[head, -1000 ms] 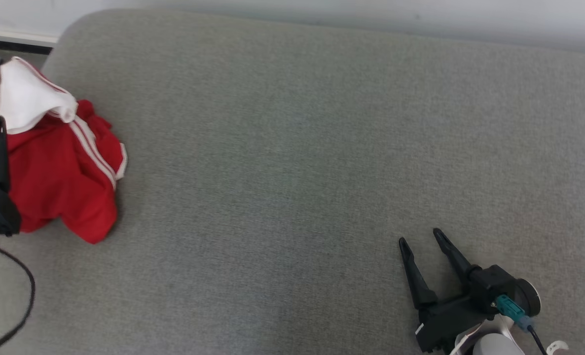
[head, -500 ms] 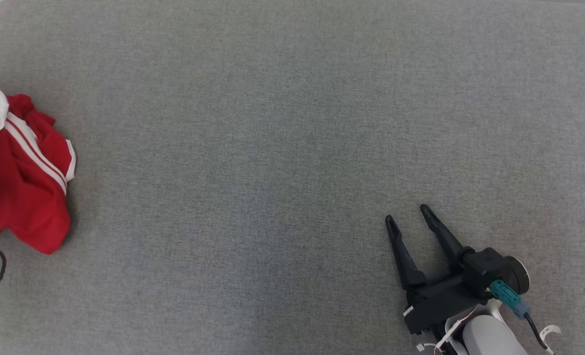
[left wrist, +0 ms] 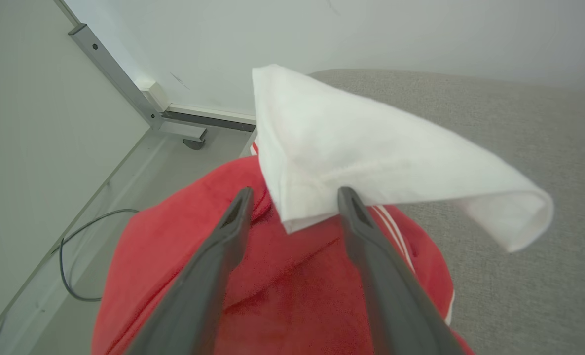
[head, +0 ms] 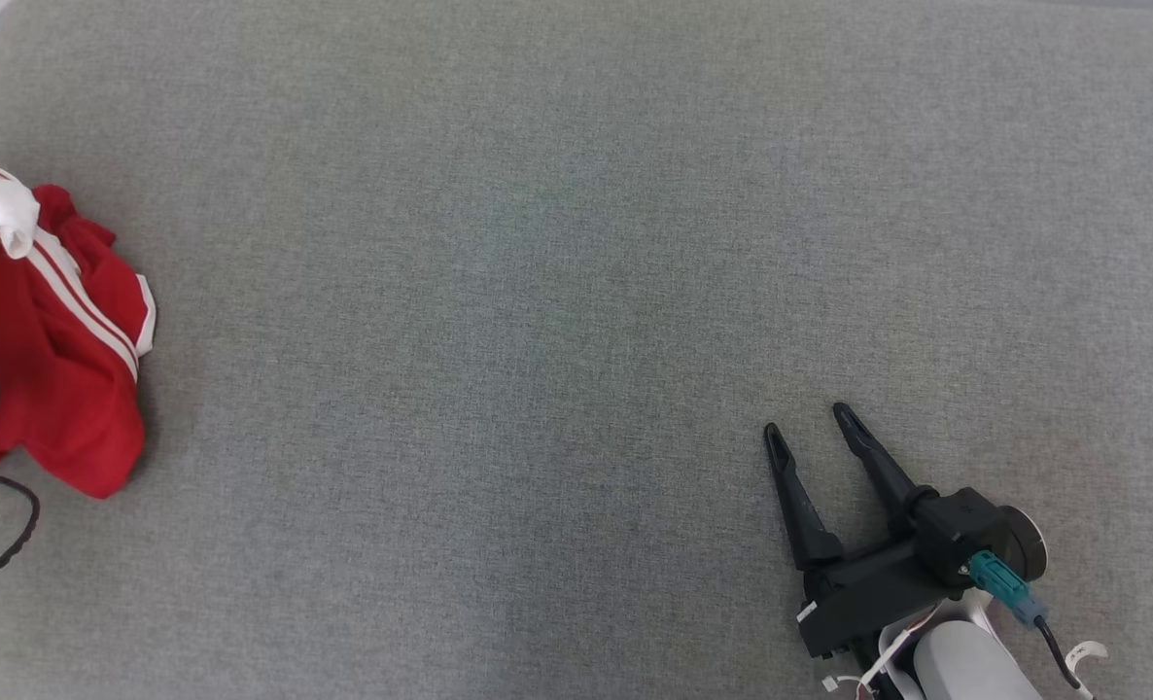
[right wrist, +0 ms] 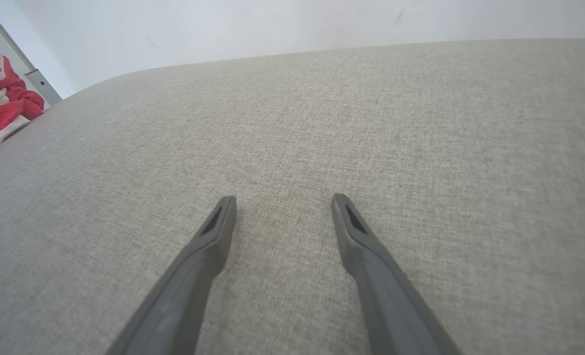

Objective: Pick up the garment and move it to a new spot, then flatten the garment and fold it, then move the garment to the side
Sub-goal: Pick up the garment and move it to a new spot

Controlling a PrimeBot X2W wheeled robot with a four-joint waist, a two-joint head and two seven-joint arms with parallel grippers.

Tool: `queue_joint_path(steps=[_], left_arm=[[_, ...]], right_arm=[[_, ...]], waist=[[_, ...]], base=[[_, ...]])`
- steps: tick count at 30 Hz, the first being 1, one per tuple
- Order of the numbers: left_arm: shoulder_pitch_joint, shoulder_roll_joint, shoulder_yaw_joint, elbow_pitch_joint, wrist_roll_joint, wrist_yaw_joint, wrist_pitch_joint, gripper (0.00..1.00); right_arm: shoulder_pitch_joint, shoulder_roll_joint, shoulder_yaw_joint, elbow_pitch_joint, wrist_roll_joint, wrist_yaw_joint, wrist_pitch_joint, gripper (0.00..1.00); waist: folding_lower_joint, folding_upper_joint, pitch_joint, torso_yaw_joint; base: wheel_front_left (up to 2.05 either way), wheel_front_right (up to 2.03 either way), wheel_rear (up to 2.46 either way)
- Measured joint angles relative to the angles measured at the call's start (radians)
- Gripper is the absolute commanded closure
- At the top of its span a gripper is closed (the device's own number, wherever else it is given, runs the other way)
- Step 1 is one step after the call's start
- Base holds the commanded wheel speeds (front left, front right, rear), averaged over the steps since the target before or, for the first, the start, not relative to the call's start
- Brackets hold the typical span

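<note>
The left gripper (left wrist: pixel 296 193) is seen with its fingers spread apart, and nothing is clamped between them. The garment (left wrist: pixel 292 286), red with white stripes, is found crumpled directly beneath and ahead of these fingers, at the edge of the grey padded surface (left wrist: pixel 519 148). A white fold (left wrist: pixel 371 143) of the garment is raised just beyond the fingertips, closest to the finger on the right of the wrist view; whether it is touched cannot be told. The right gripper (head: pixel 806 421) is likewise held open and empty, low over bare grey cloth. The garment lies well apart from it, far off to its left.
</note>
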Motion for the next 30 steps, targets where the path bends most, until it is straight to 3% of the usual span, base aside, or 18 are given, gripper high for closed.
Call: queue_joint_path(steps=[1,2,13,18,25,30], left_arm=[[-0.001,-0.001,-0.005,-0.001,-0.003,0.000,0.000,0.85],[-0.002,-0.002,-0.009,-0.002,-0.008,0.000,0.000,1.00],[-0.033,0.032,-0.140,-0.126,0.011,-0.001,-0.147,1.00],[-0.099,0.013,-0.215,-0.221,-0.003,-0.001,-0.189,1.00],[-0.118,-0.092,-0.295,-0.299,-0.078,0.000,-0.223,1.00],[-0.092,-0.242,-0.355,-0.324,-0.156,-0.001,-0.250,1.00]], right_arm=[[-0.001,0.000,0.001,0.000,0.000,0.000,0.000,0.00],[-0.001,0.001,0.002,0.000,0.000,0.000,0.000,0.00],[0.011,0.012,0.000,0.039,0.018,-0.002,0.006,0.00],[0.044,0.033,0.003,0.061,0.025,-0.002,0.011,0.00],[0.080,0.056,0.015,0.080,0.035,-0.002,0.015,0.00],[0.095,0.065,-0.004,0.079,0.042,-0.003,0.015,0.00]], waist=[[0.0000,0.0000,0.000,-0.001],[0.0000,0.0000,0.000,-0.003],[0.0003,0.0004,-0.055,-0.023],[0.0003,0.0004,-0.105,-0.037],[0.0001,0.0003,-0.174,-0.081],[0.0001,0.0002,-0.209,-0.132]], base=[[0.00,0.00,0.00],[0.00,0.00,0.00],[0.00,0.00,0.00],[0.00,0.00,0.00],[0.00,0.00,0.00],[0.00,0.00,0.00]])
